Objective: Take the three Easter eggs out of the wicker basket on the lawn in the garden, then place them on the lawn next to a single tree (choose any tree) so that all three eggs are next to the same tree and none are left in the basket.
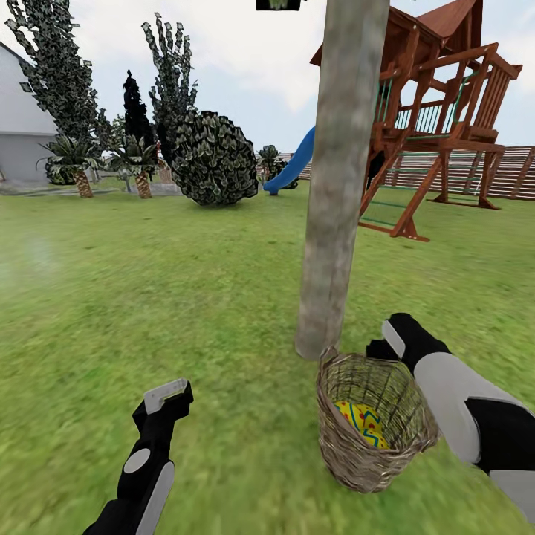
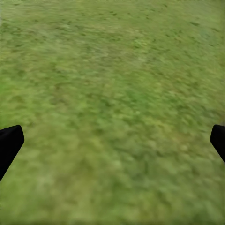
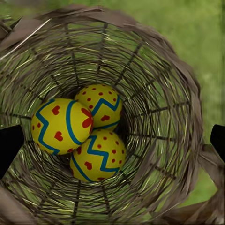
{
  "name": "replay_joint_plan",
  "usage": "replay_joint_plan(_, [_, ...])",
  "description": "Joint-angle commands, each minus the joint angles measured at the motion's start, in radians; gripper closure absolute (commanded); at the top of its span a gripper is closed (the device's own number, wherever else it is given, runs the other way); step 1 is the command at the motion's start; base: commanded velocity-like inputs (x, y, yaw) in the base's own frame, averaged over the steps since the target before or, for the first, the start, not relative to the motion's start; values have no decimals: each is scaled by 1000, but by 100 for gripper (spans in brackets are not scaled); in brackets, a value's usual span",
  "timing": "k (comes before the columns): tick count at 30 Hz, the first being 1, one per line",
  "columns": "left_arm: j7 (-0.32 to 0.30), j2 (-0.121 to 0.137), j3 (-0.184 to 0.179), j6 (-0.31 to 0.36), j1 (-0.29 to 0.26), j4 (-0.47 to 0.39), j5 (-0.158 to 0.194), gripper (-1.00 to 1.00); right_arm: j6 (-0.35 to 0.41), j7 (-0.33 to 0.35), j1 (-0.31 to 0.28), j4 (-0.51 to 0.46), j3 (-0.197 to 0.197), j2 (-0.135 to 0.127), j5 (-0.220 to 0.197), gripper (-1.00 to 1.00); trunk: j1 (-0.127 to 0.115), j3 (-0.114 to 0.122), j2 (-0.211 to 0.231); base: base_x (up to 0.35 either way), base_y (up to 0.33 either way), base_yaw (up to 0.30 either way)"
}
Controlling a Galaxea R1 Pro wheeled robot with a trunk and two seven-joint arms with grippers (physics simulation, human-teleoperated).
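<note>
Low right of centre in the head view, the wicker basket [image 1: 371,435] beside the tree [image 1: 338,186] holds three Easter eggs [image 3: 61,125], likely light, hard, slippery, best pinched across the middle by the wide-open right end effector [image 3: 112,140] above.

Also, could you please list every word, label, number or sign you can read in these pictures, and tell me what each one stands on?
None: no writing can be read in any view.
The three yellow Easter eggs in the round brown wicker basket bear only blue zigzags and red dots and hearts, no letters.
The pale grey-brown tree trunk, the wooden playset and the blue slide show no signs.
</note>
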Motion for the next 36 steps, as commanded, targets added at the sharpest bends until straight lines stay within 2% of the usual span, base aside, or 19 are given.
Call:
replay_joint_plan(1, [7, 0, -2, 4, -1, -2, 7, -100, 27, -9, -13, -1, -3, -1, -16, -100, 0, -1, 0, 0, 0, 0])
replay_joint_plan(2, [7, 0, -2, 4, -1, -2, 7, -100, 71, -9, -27, -1, -4, -3, -42, -100, 0, -1, 0, 0, 0, 0])
replay_joint_plan(4, [7, -1, -3, 5, -1, -3, 7, -100, 109, -9, -33, 3, -3, -2, -100, -100, 0, -1, 0, 0, 0, 0])
replay_joint_plan(7, [9, -5, -5, 7, -1, -6, 8, -100, 123, -10, -35, 5, -2, -1, -135, -100, 0, -1, 0, 0, 0, 0])
replay_joint_plan(12, [31, -7, -8, 39, -1, -14, 10, -100, 128, -7, -36, 8, -1, -3, -151, -100, 0, -1, 0, 0, 0, 0])
replay_joint_plan(13, [37, -8, -9, 70, -1, -30, 11, -100, 128, -5, -36, 9, -1, -4, -153, -100, 0, -1, 0, 0, 0, 0])
replay_joint_plan(15, [40, -10, -10, 87, -1, -42, 11, -100, 126, -5, -36, 10, 0, -5, -153, -100, 0, -1, 0, 0, 0, 0])
replay_joint_plan(19, [43, -12, -11, 106, -1, -54, 13, -100, 121, -4, -36, 15, 0, -4, -153, -100, 15, -14, -28, 0, 0, 0])
replay_joint_plan(21, [43, -12, -12, 180, -1, -74, 32, -100, 119, -3, -36, 25, 1, -4, -154, -100, 23, -20, -42, 0, 0, 0])
replay_joint_plan(23, [45, -24, -12, 405, -1, -107, 124, -100, 108, -3, -36, 36, 1, -3, -155, -100, 31, -26, -56, 0, 0, 0])
replay_joint_plan(24, [46, -29, -12, 475, -9, -111, 153, -100, 102, -3, -36, 38, 1, -2, -155, -100, 34, -29, -63, 0, 0, 0])
replay_joint_plan(25, [46, -32, -12, 509, -19, -112, 165, -100, 99, -3, -36, 38, 1, -2, -155, -100, 38, -32, -70, 0, 0, 0])
replay_joint_plan(28, [47, -39, -12, 714, -132, -93, 198, -100, 88, -3, -35, 40, 1, -1, -156, -100, 50, -42, -91, 0, 0, 0])
replay_joint_plan(29, [44, -41, -13, 795, -224, 1, 205, -100, 85, -3, -34, 41, 1, 0, -156, -100, 54, -45, -98, 0, 0, 0])
replay_joint_plan(32, [28, -52, -14, 824, -371, 202, 208, -100, 83, -3, -33, 41, 1, 0, -156, -100, 55, -57, -99, 0, 0, 0])
replay_joint_plan(33, [4, -58, -13, 829, -451, 311, 209, -100, 83, -3, -33, 41, 1, 1, -156, -100, 55, -60, -100, 0, 0, 0])
replay_joint_plan(36, [-45, -66, -13, 832, -593, 496, 211, -100, 83, -3, -33, 40, 1, 1, -156, -100, 57, -72, -100, 0, 0, 0])
